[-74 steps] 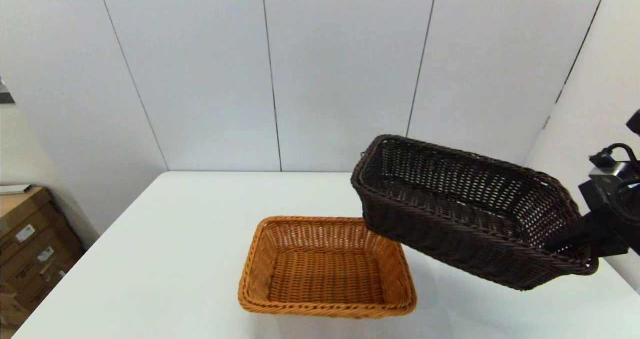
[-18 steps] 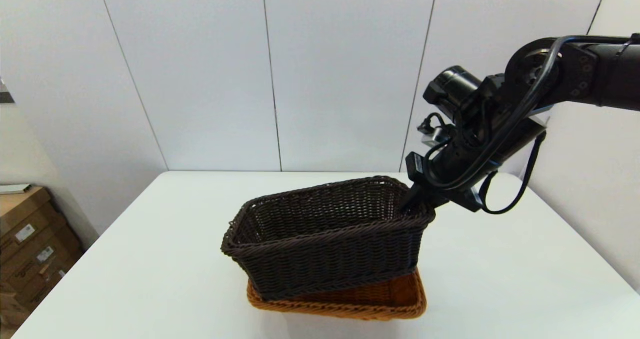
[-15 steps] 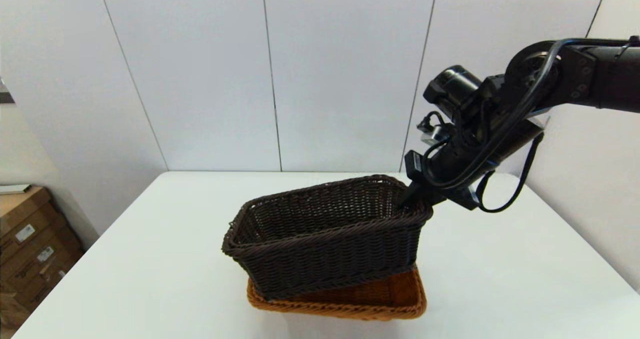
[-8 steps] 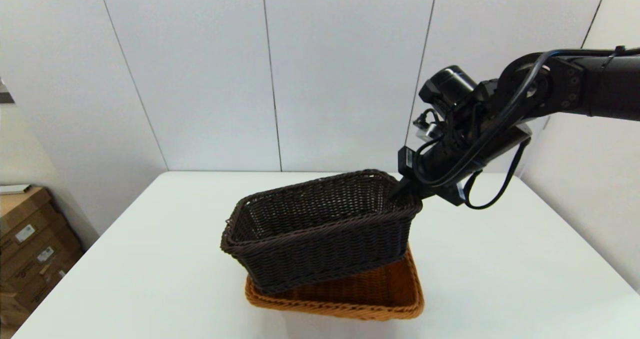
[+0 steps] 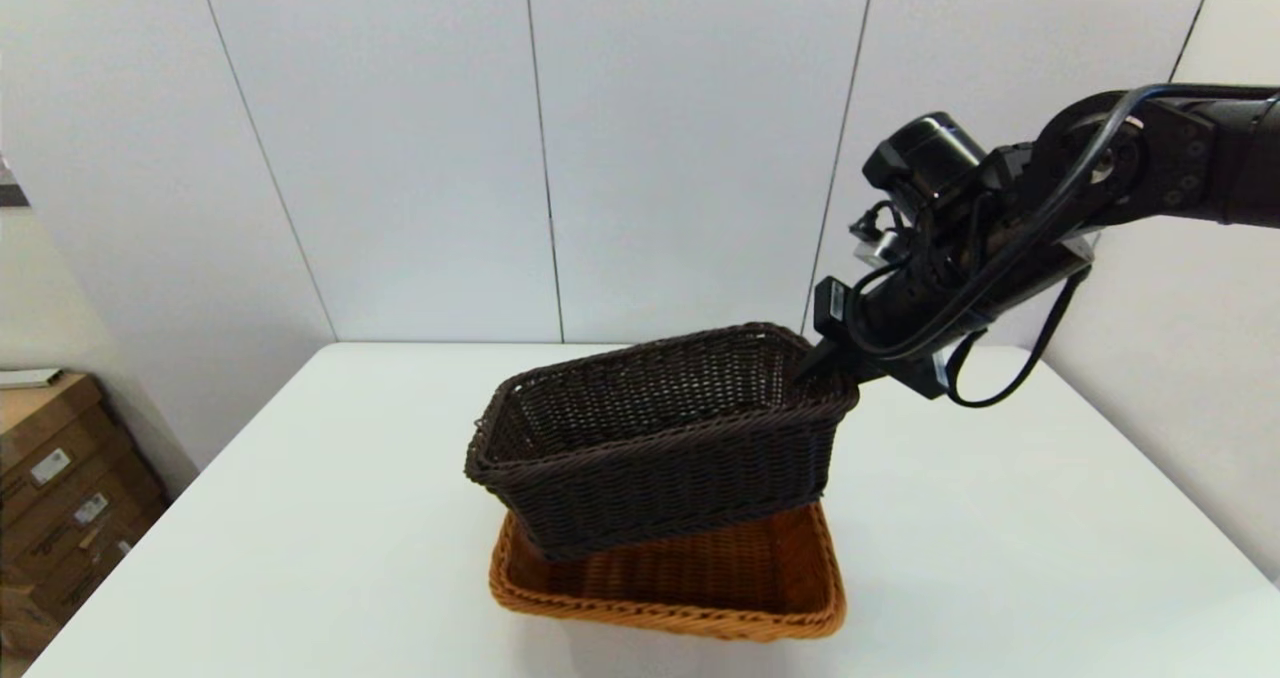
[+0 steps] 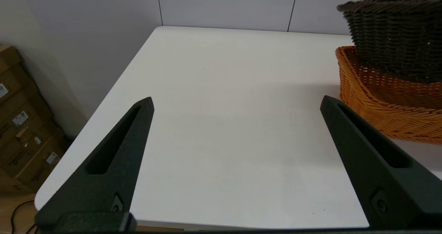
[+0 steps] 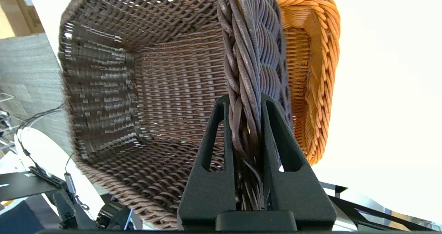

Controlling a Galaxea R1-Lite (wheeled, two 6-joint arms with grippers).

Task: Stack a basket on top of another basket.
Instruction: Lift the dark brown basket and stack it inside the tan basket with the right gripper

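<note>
Left gripper (image 6: 234, 103) sits parked at nine o'clock of the baskets, fingers spread wide over the bare white table (image 5: 330, 518). At centre, the dark basket (image 5: 660, 438) has shifted toward three o'clock and lifted slightly over the last half second, now hanging tilted with its low nine o'clock end inside the orange basket (image 5: 670, 583). At two o'clock the right gripper (image 5: 812, 366) pinches its rim; judged not yet seated.

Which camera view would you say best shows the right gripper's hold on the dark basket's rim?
The right wrist view: the right gripper pinches the dark basket by its braided rim. The head view shows that grip small, from the side; the left wrist view shows only the basket's wall.
</note>
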